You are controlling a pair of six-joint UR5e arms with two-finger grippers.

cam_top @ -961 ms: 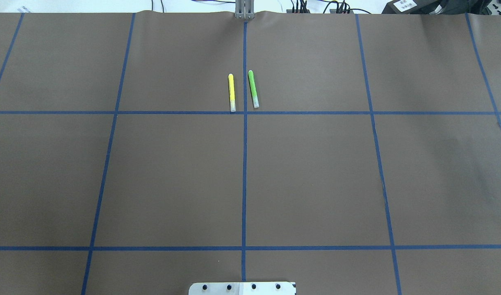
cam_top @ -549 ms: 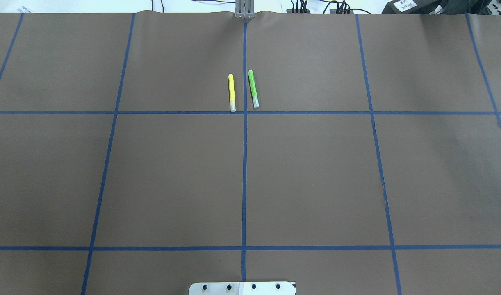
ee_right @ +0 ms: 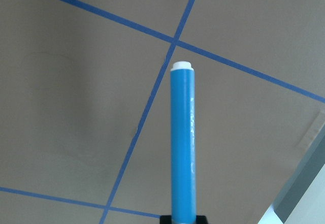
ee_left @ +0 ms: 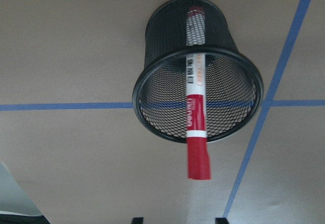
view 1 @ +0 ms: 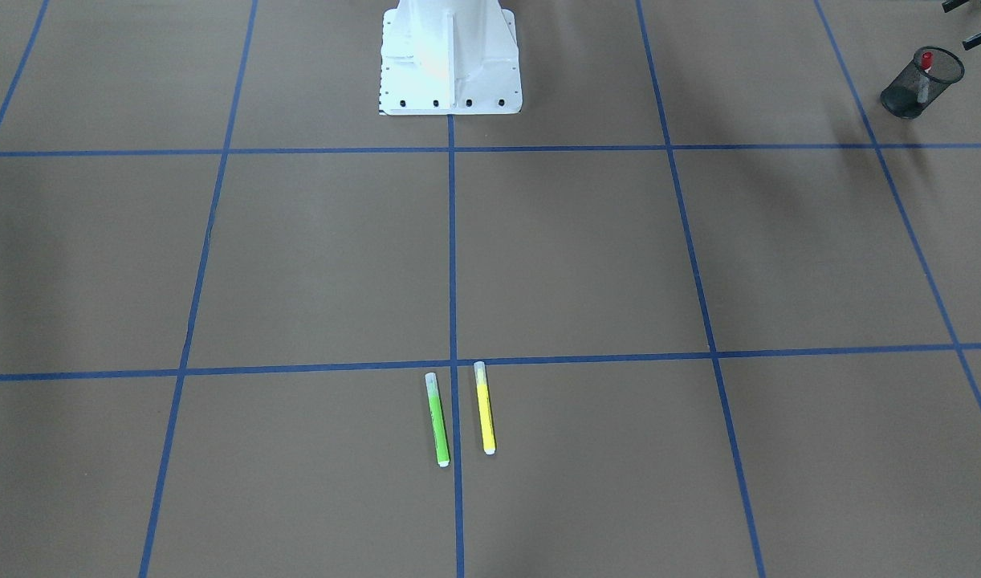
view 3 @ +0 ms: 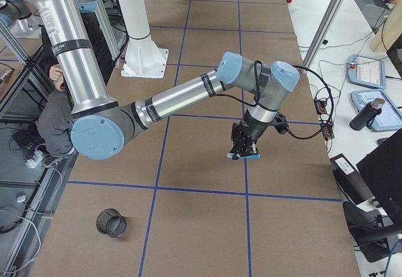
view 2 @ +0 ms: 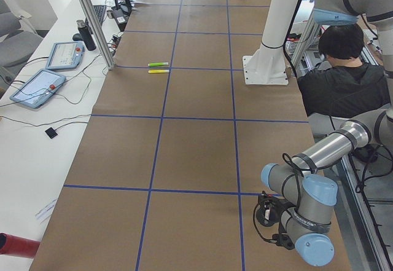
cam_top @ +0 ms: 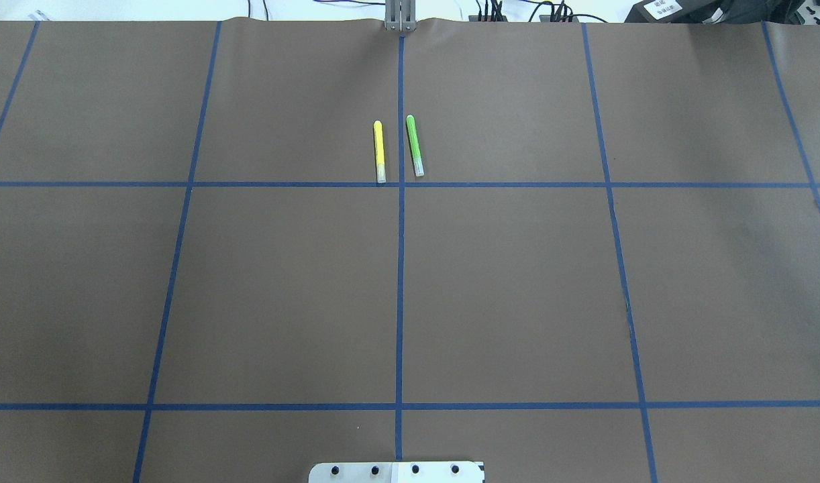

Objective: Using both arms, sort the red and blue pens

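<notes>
The red pen (ee_left: pixel 195 127) stands leaning in a black mesh cup (ee_left: pixel 152 127), red cap end up; the front-facing view shows it as a red tip (view 1: pixel 926 60) in that cup (view 1: pixel 908 96). My left gripper (ee_left: pixel 177 220) hangs over the cup, open, its two fingertips wide apart and clear of the pen. My right gripper (ee_right: pixel 183 219) is shut on the blue pen (ee_right: pixel 183 142), white end pointing away. The right side view has that gripper (view 3: pixel 244 153) high over the brown table with the blue pen (view 3: pixel 249 156) in it.
A yellow marker (cam_top: pixel 379 151) and a green marker (cam_top: pixel 415 145) lie side by side at the table's far middle. A second black mesh cup (view 3: pixel 112 222) stands at the table's right end. A person (view 2: pixel 344 74) sits behind the white pedestal (view 1: pixel 450 56).
</notes>
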